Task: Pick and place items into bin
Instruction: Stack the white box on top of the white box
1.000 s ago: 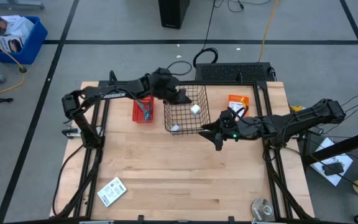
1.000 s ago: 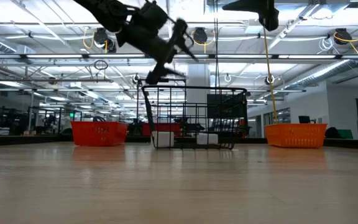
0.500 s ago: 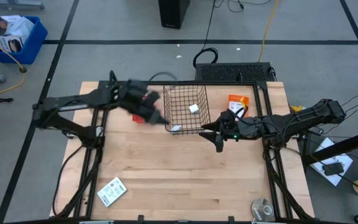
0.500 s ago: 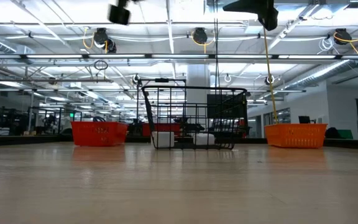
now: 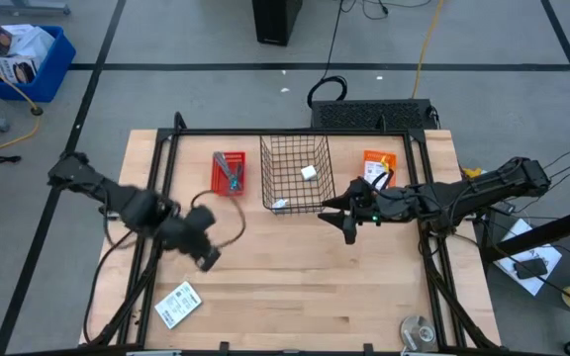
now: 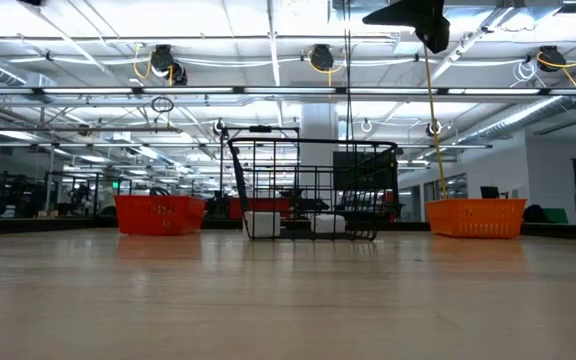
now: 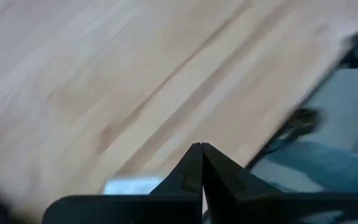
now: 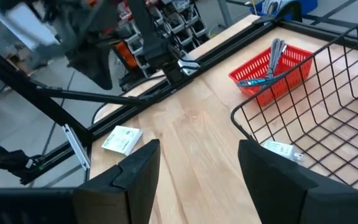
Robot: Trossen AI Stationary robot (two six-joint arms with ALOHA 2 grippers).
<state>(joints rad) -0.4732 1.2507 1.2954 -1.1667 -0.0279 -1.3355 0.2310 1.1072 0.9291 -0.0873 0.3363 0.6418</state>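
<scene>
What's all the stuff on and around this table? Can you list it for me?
wire basket: one, black, table's far middle
block: one, white, inside basket
plug adapter: one, white, basket's near edge
red tray: one, left of basket, holding teal tool and grey tool
orange tray: one, right of basket
box: one, white printed, table's near left
roll: one, silver, near right corner
left pincer: dark, shut, empty, above table's left
right pincer: dark, open, beside basket

On the counter (image 5: 295, 287), the wire basket (image 5: 295, 176) holds a white block (image 5: 309, 172) and a plug adapter. Left of it sits a red tray (image 5: 229, 174); the right claw (image 5: 347, 226) hovers just right; the left claw (image 5: 209, 259) is farther left.
</scene>
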